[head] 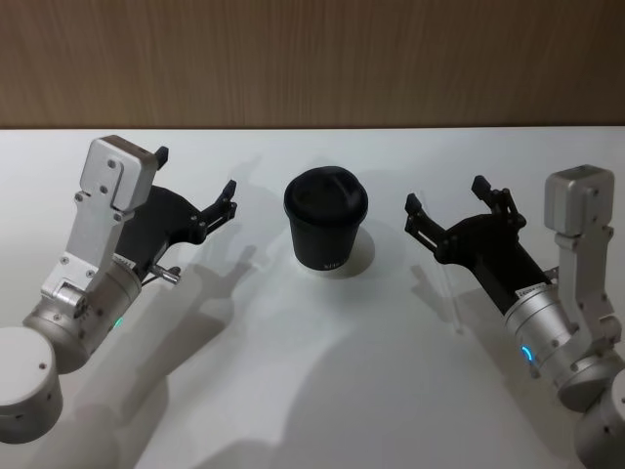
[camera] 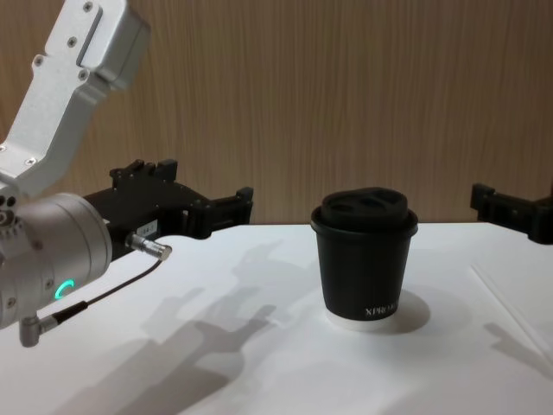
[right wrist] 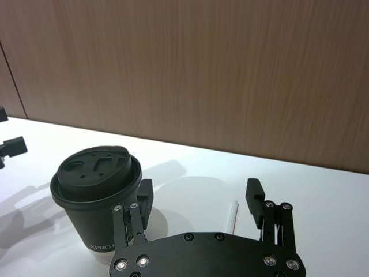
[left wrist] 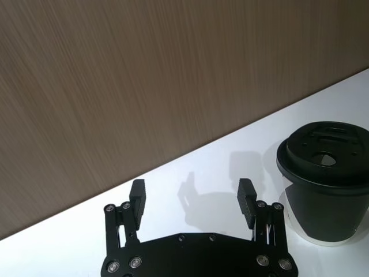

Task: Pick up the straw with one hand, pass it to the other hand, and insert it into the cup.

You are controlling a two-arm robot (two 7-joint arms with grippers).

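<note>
fig.: we see the straw (right wrist: 232,213) lying flat on the white table (head: 322,391), just right of the cup (head: 327,220) and beneath the right hand (head: 446,200), whose fingers are spread wide w/ nothing held. the left hand (head: 195,174), also wide and empty, hovers at the cup's other side, well apart from the straw. we judge the right hand nearer for the pick: the straw's long axis runs approx. along that hand's reach and between its fingers, so a descent should bracket it crosswise.
</note>
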